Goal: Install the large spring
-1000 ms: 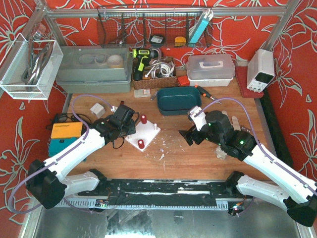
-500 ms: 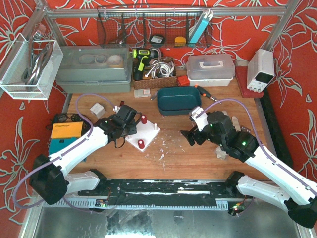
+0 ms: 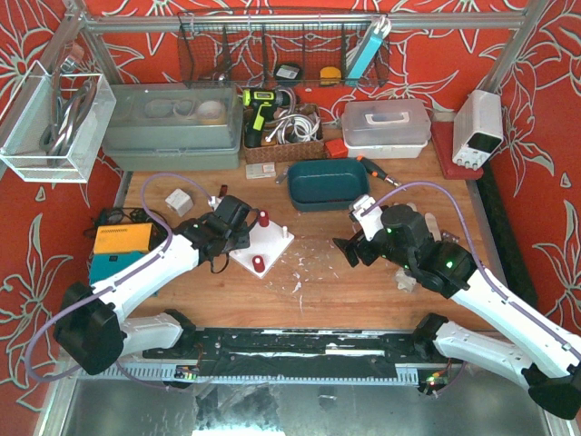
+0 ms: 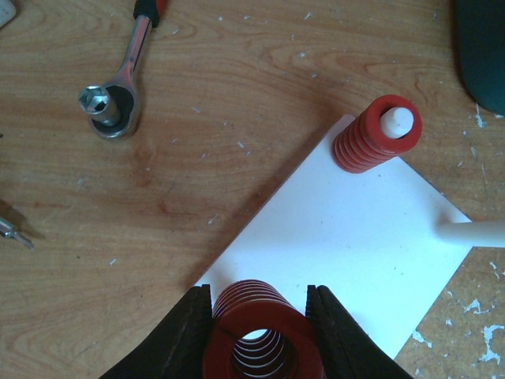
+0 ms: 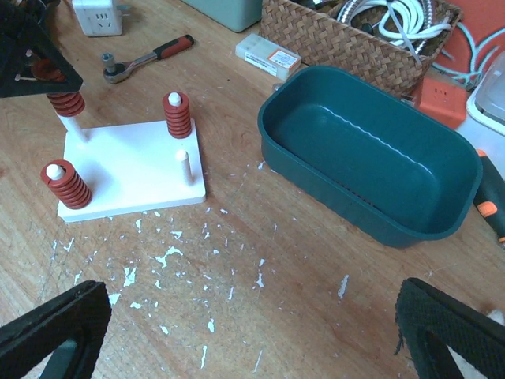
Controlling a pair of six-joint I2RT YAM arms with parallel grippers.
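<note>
Reference item: the white base plate (image 3: 263, 247), flat on the wooden table (image 3: 363, 291) ahead of both arm bases. All positions below are taken from this plate.

1. Nearer than the plate and to its right: white flakes (image 5: 170, 257) scattered on the wood.
2. Well to the right of the plate: the right gripper (image 5: 251, 316) hovers above the table, pointed toward the plate. Its jaws are spread wide apart and hold nothing.
3. Near corner of the plate: a red spring (image 5: 67, 183) seated over its peg, with the peg tip showing at the top.
4. Right corner of the plate: a bare white peg (image 5: 184, 166), upright.
5. Left corner of the plate: the left gripper (image 4: 259, 294) is directly above. Its jaws are clenched on the large spring (image 4: 260, 339), one finger against each side of the coils. The large spring sits over the upper part of this corner's peg (a bare length of peg shows beneath it in the right wrist view) and does not reach the plate.
6. Far corner of the plate: a second seated spring (image 4: 377, 134).
7. Beyond the plate, to the left: a ratchet wrench (image 4: 118, 87) lying flat, apart from the plate.
8. Beyond the plate, to the right: a teal tub (image 5: 371, 158), near but not touching.
9. Farther beyond the plate, past the tub: a wicker basket (image 5: 355, 31) holding white cable
</note>
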